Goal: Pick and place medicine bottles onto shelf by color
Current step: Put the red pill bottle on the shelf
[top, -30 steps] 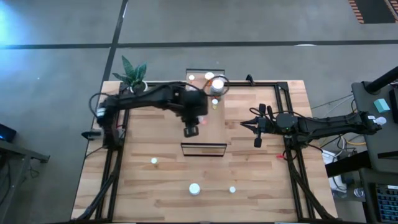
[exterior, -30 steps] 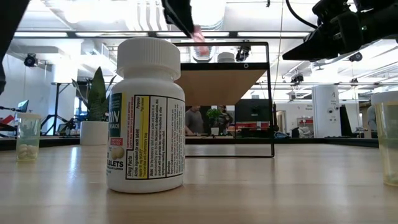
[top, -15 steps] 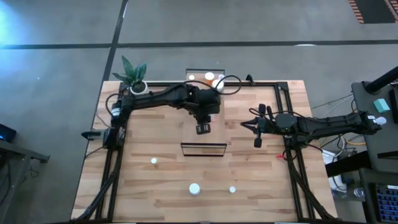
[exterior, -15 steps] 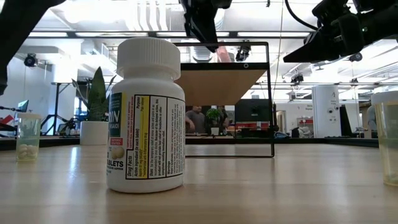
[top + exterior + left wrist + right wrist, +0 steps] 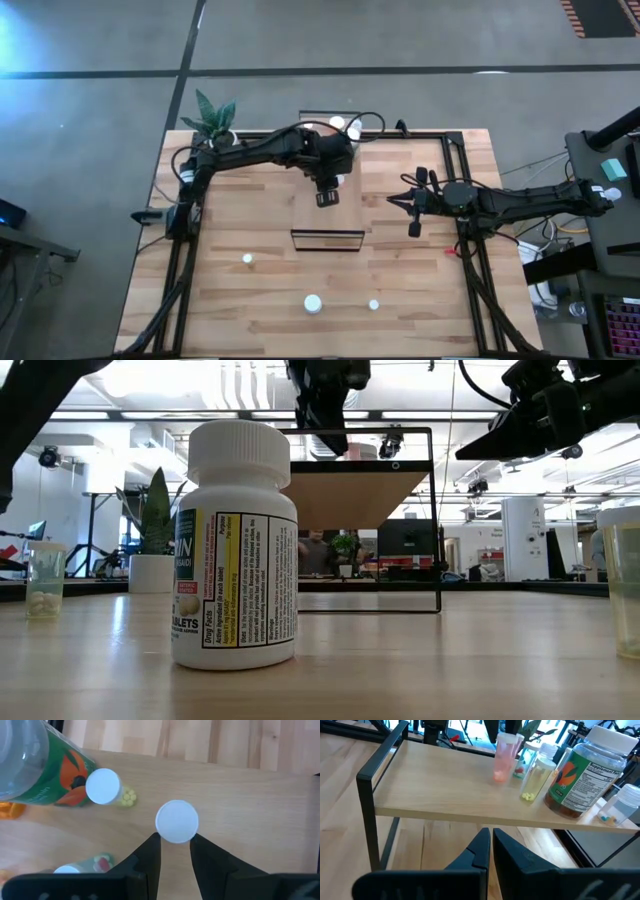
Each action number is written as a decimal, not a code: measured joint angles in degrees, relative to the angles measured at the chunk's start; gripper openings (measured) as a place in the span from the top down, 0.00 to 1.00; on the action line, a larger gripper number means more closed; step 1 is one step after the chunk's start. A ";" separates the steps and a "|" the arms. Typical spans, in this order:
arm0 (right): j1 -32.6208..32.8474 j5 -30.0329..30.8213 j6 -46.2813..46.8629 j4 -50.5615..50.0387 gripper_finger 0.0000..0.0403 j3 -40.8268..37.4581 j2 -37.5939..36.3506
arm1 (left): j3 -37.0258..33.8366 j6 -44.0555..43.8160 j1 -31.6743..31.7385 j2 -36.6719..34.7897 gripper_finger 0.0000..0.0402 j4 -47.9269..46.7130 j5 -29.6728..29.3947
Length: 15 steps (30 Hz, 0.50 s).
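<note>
1. Swinging back over the shelf [image 5: 327,215] during the past second, the left gripper [image 5: 327,197] has carried its pink-tinted bottle [image 5: 504,756] toward the far end.
2. Its fingers [image 5: 147,860] clamp that bottle, hanging just beside the jars already on the shelf top.
3. The right gripper [image 5: 414,229] waits shut, empty, just right of the shelf.

I count three bottles standing loose on my surface [image 5: 420,300]: a large white-capped one [image 5: 313,303], a small one to its right [image 5: 373,304] and another to its left [image 5: 248,258]. One shelf [image 5: 300,215], one potted plant [image 5: 215,120], two arms.
</note>
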 joint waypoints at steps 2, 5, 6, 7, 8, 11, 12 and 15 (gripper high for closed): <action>0.00 0.00 -0.04 0.00 0.97 0.00 0.00 | -0.10 -0.04 0.00 0.00 0.79 0.07 0.28; 0.00 0.00 -0.08 0.00 0.97 0.00 0.00 | -0.87 -0.12 0.00 0.00 0.79 1.02 0.98; 0.00 0.00 -0.10 0.00 0.97 0.00 0.00 | -1.13 -0.30 0.00 0.00 0.79 1.37 1.28; 0.00 0.00 -0.15 0.00 0.97 0.00 0.00 | -1.23 -0.36 0.00 0.06 0.79 1.41 1.40; 0.00 0.00 -0.19 0.00 0.97 0.00 0.00 | -1.27 -0.38 0.00 0.07 0.79 1.39 1.50; 0.00 0.00 -0.21 0.00 0.97 0.00 0.00 | -1.35 -0.41 0.00 0.07 0.79 1.50 1.54; 0.00 0.00 -0.21 0.02 0.97 0.00 0.00 | -1.37 -0.43 0.00 0.07 0.79 1.50 1.56; 0.00 0.00 -0.21 0.00 0.97 0.00 0.00 | -1.45 -0.43 -0.02 0.07 0.79 1.50 1.72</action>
